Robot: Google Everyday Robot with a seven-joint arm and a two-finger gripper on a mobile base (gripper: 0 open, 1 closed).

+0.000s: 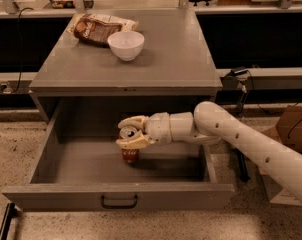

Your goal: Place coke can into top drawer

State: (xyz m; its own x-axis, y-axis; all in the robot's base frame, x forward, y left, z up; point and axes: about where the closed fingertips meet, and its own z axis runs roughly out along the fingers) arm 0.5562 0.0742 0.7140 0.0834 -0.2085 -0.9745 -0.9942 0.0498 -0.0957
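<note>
Speckled floor (pixel 11 144) all around, with a dark shelf-and-rail setup running across the back. Biggest thing in view is the grey metal cabinet, and its flat top (pixel 176 59) fills most of the upper half of the shot. Right under that, the top drawer (pixel 81 196) is pulled way out toward the camera, so you can look straight down at its bare grey bottom.

Next up is the white robot arm (pixel 251 144), which comes in from the lower right and reaches left over the drawer's right wall. There's a cardboard box (pixel 293 124) on the floor behind it at the right edge.

On the cabinet top, back left, a brown snack bag (pixel 98 28) lies flat, with a white bowl (pixel 126 45) just in front of it, upright and pretty much touching the bag.

The gripper (pixel 125 134) sits inside the drawer, about mid-width. Its pale fingers (pixel 133 121) are opening around the upper end of the coke can (pixel 130 155), one on each side of the silver top. The can stands upright, red body showing below the fingers. Its base is either on the drawer bottom or just barely off it, can't say which.

Smallest bit: the dark handle (pixel 119 202) at the centre of the drawer front.
</note>
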